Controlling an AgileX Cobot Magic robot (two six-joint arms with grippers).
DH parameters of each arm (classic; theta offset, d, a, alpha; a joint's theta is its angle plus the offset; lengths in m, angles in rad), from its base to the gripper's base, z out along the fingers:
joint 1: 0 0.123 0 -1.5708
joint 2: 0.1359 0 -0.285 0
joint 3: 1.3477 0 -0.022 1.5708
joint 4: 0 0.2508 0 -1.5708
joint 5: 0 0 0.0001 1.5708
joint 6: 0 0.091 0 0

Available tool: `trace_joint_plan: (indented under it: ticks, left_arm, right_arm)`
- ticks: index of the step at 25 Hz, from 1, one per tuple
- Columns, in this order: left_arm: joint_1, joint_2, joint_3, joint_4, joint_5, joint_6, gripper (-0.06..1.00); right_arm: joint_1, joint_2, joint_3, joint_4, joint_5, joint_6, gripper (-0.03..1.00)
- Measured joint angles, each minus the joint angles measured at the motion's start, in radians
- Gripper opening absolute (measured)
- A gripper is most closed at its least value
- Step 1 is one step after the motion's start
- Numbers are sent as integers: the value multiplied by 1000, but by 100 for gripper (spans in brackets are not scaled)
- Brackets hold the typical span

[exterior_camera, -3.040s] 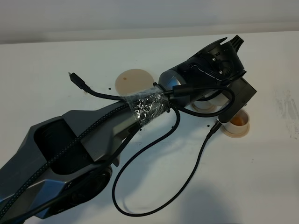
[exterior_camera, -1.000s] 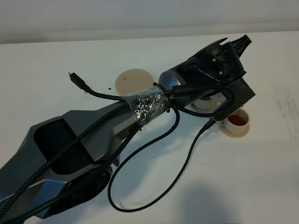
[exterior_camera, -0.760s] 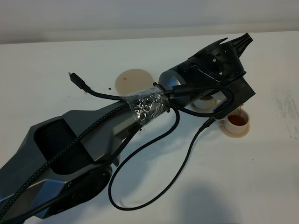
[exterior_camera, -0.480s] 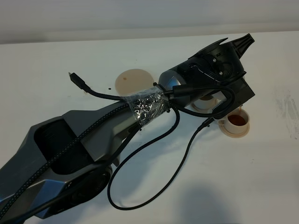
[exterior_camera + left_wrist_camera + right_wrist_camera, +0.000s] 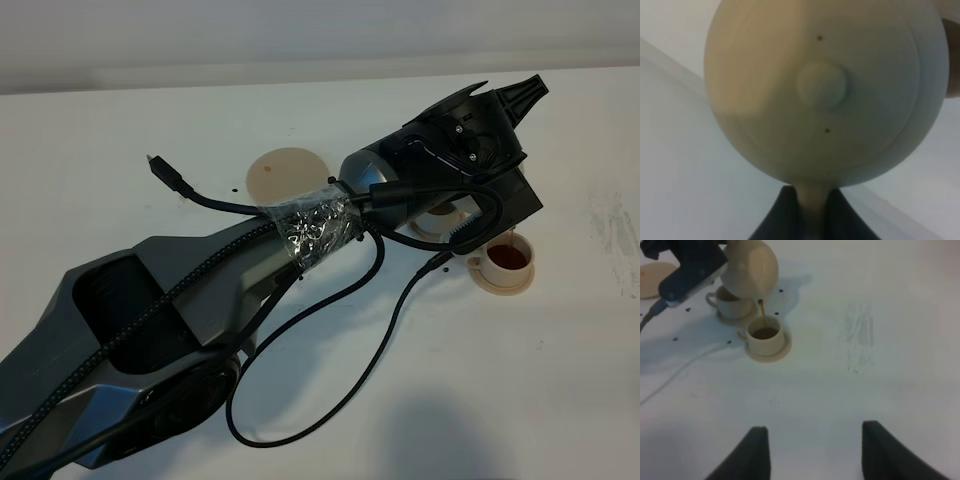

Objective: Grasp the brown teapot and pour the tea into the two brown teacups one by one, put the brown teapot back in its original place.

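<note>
The teapot hangs tilted just above the right-hand cup, tea streaming in, its handle clamped in the left pincer. Left of that cup lies the wide saucer; between them, the second cup. The right pincer gapes wide, empty, over the worktop.

From overhead, the left arm hides the brown teapot.

Lab-style robot bench: bare white table, loose cable.
</note>
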Motion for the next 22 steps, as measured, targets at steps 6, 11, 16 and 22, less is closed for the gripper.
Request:
trace_joint_plan:
  ticks: [6,11,16,22]
  left_arm:
    - [0,0,0,3,-17,11,8]
    - [0,0,0,3,-20,29,8]
    - [0,0,0,3,-23,34,8]
    - [0,0,0,3,-23,37,8]
  right_arm:
    - [0,0,0,0,0,0,41]
    - [0,0,0,0,0,0,41]
    - [0,0,0,0,0,0,41]
    - [0,0,0,0,0,0,41]
